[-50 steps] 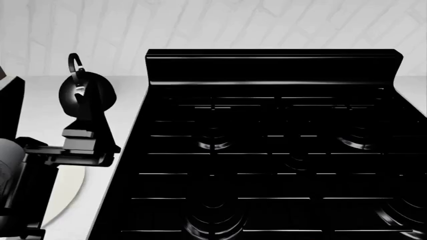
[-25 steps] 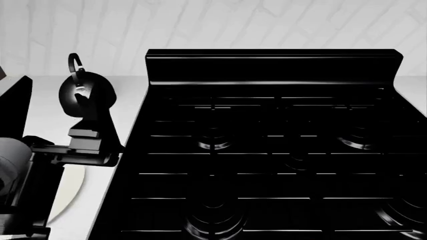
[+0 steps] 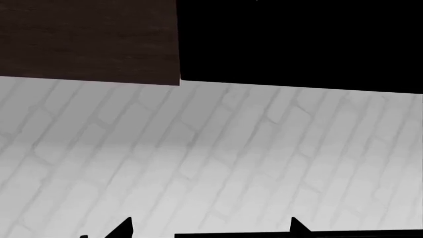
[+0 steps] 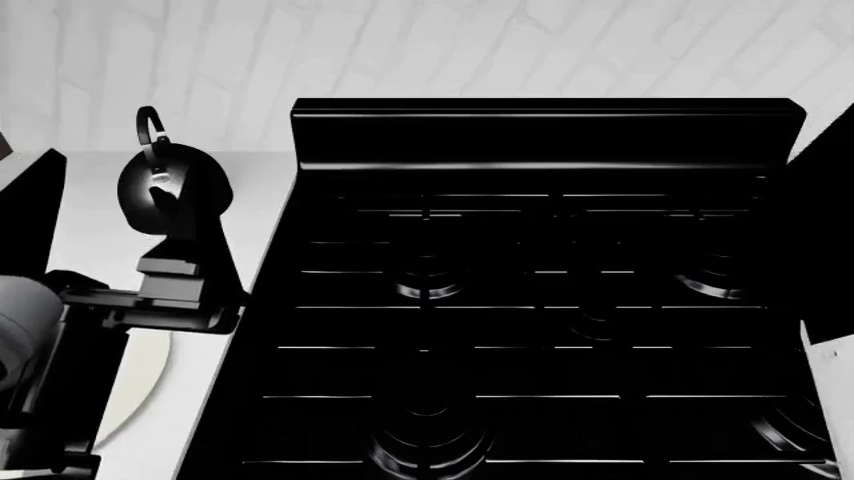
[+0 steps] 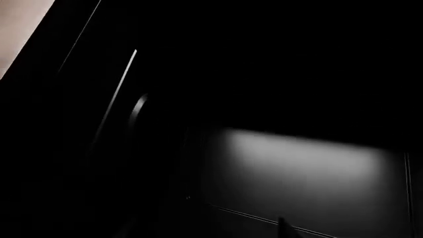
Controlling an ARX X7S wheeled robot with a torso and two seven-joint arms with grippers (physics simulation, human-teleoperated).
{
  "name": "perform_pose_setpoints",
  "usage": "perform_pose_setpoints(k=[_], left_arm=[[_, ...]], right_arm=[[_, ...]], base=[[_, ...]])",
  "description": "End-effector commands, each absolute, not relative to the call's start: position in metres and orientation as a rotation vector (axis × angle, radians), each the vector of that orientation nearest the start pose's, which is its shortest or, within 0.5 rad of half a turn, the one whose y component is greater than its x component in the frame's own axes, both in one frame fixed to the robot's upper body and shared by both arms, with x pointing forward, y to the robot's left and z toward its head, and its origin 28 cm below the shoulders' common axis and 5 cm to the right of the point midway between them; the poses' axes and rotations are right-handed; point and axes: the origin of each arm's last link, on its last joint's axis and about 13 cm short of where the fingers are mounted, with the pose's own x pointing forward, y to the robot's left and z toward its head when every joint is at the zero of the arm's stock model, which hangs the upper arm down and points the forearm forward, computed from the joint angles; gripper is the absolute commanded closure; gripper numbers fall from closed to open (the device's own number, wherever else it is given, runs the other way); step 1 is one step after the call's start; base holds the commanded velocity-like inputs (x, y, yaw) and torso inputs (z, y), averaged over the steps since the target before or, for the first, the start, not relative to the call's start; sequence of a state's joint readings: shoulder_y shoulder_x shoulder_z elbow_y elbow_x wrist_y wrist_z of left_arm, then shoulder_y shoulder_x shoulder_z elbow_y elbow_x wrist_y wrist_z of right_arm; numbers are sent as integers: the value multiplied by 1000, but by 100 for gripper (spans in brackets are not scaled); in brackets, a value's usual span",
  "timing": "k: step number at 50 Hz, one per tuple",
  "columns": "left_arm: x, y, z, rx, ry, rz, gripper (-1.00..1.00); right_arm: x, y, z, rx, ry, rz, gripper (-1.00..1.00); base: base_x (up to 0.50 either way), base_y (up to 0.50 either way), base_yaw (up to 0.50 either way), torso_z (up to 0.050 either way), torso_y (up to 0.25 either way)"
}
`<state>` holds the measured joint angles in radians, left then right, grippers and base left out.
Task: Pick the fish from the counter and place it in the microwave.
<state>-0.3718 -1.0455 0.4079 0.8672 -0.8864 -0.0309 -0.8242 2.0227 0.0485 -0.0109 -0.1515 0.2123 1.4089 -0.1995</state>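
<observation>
The fish does not show in any view. The white counter [image 4: 260, 175] runs left of the black stove. My left gripper [image 4: 187, 215] stands over the counter in front of a black kettle [image 4: 167, 175], above a cream plate [image 4: 140, 385]. In the left wrist view its fingertips [image 3: 124, 229] stand wide apart with nothing between them, facing the white brick wall [image 3: 198, 153]. A black mass [image 4: 817, 240] at the head view's right edge may be my right arm. The right wrist view is almost black; one fingertip [image 5: 284, 229] shows, well off centre.
The black stove top [image 4: 534, 300] with its raised back panel [image 4: 547, 130] fills most of the head view. A dark wooden wall cabinet [image 3: 86, 39] and a black body [image 3: 297, 39] hang above the wall. The black shape at the head view's left edge is part of my left gripper.
A black mass has come in at the head view's right edge. My left gripper shifted slightly right a second ago and has stayed still since.
</observation>
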Motion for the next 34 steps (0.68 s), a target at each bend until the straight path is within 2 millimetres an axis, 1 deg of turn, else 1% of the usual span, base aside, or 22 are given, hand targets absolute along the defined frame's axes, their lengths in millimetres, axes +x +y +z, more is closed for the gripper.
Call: perform_pose_setpoints(k=[1,3,5,12,16,22,27,34], left_arm=[[169,244,222,-51,-492,-108,-100],[168,245,221,-51,-491,-103,-100],[168,246,221,-51,-491,-101,-100],[168,246,221,-53,-490,-102,-100],[169,246,221,-53,-492,-100,-100],[169,247,220,-53,-490,-97,-100],[169,247,220,-54,-491,-96,-100],[168,248,219,-55,-489,-95,-100]], right_arm=[[157,-92,489,-154,-847,362,-100],[145,-89,475,-185,-864,423,-100],[137,-89,465,-183,-879,429,-100],[118,-89,433,-174,-906,436,-100],[108,-88,421,-179,-934,438,-100],[96,-88,397,-163,-961,439,-100],[86,-86,384,-155,-979,445,-100],[80,-86,364,-139,-993,428,-100]], base=[[0,0,0,0,0],[0,0,0,0,0],[0,0,0,0,0],[0,0,0,0,0],[0,0,0,0,0],[0,0,0,0,0],[0,0,0,0,0],[0,0,0,0,0]])
